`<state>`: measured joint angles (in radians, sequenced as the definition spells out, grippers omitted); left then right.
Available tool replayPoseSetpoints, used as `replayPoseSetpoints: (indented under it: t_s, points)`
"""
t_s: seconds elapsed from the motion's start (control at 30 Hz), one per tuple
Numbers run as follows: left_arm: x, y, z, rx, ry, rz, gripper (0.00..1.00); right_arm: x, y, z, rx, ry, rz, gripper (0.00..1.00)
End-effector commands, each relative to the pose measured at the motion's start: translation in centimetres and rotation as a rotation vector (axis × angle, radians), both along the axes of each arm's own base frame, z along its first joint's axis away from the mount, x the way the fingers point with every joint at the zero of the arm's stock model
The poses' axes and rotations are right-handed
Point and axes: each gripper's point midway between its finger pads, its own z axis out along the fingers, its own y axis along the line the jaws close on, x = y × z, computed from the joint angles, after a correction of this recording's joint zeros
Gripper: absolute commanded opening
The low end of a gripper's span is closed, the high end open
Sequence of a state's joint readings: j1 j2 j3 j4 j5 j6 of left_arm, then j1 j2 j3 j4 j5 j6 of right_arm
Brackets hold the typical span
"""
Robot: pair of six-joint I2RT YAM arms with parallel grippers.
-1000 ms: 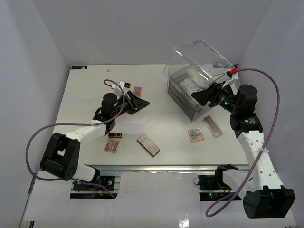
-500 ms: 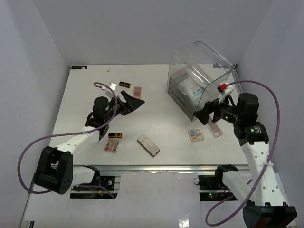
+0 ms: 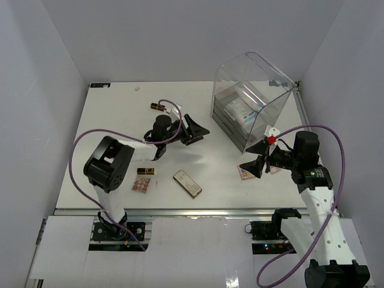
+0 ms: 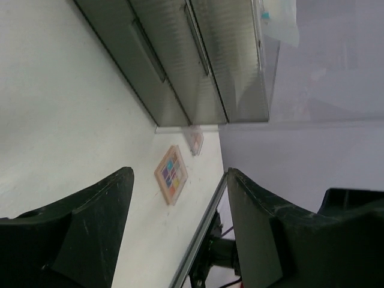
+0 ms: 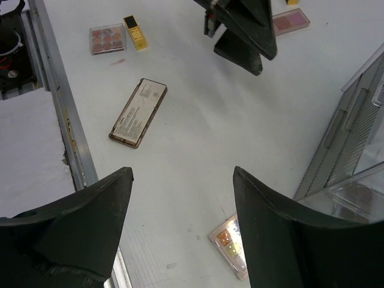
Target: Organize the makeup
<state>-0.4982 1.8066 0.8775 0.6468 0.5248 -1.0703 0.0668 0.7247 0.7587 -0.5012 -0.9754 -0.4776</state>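
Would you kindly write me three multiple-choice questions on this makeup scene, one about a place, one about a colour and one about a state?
1. Where does the long compact lie?
A. At the back edge of the table
B. On the table near its front edge
C. Off the table

2. What colour is the lipstick beside the small palette?
A. Blue
B. Green
C. Gold and black

3. How is the left gripper?
A. Open, holding nothing
B. Shut on the lipstick
C. Shut on the long compact

Answers:
1 B: the top view shows it flat on the table, close to the front rail.
2 C: the right wrist view shows a gold tube with a black end.
3 A: its fingers stand apart with nothing held between them.
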Motion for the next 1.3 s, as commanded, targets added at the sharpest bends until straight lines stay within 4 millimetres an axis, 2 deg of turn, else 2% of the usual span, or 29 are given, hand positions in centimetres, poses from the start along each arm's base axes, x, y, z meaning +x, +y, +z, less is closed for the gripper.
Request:
replayPoseSetpoints:
  t_s: [0.0, 0.1, 0.3, 0.37, 0.43, 0.6, 0.87, 1.07, 1.27]
  points:
    - [2.7, -3.9, 3.0, -0.112, -0.048, -0.024, 0.73, 0.3, 0.0, 1.7, 0.060, -0.100, 0.050, 0.75]
    - [4.3, -6.3, 3.3, -0.135, -0.055, -0.028, 0.71, 1.0, -1.6, 1.6, 0.092, -0.078, -0.002, 0.76]
    - [6.7, -8.3, 1.8, -0.136, -0.036, 0.007, 0.66, 1.6, -3.9, 1.4, 0.165, -0.057, -0.045, 0.76]
    - [7.5, -9.0, 2.2, -0.150, -0.042, 0.006, 0.62, 1.5, -4.2, 1.2, 0.172, -0.057, -0.055, 0.76]
    - [7.9, -9.5, 1.1, -0.148, -0.021, 0.008, 0.59, 1.6, -4.4, 1.1, 0.173, -0.058, -0.064, 0.76]
    - [9.1, -10.7, 1.0, -0.165, -0.019, 0.008, 0.52, 1.4, -4.5, 1.0, 0.177, -0.065, -0.070, 0.76]
    - [10.0, -11.5, 0.3, -0.182, -0.004, 0.012, 0.35, 1.4, -4.9, 1.0, 0.186, -0.062, -0.080, 0.76]
    - [9.5, -11.5, -0.1, -0.201, 0.006, -0.009, 0.11, 1.4, -5.0, 0.9, 0.188, -0.062, -0.088, 0.76]
    - [8.1, -9.7, 0.2, -0.188, -0.009, -0.006, 0.03, 1.6, -5.3, 0.9, 0.190, -0.057, -0.102, 0.76]
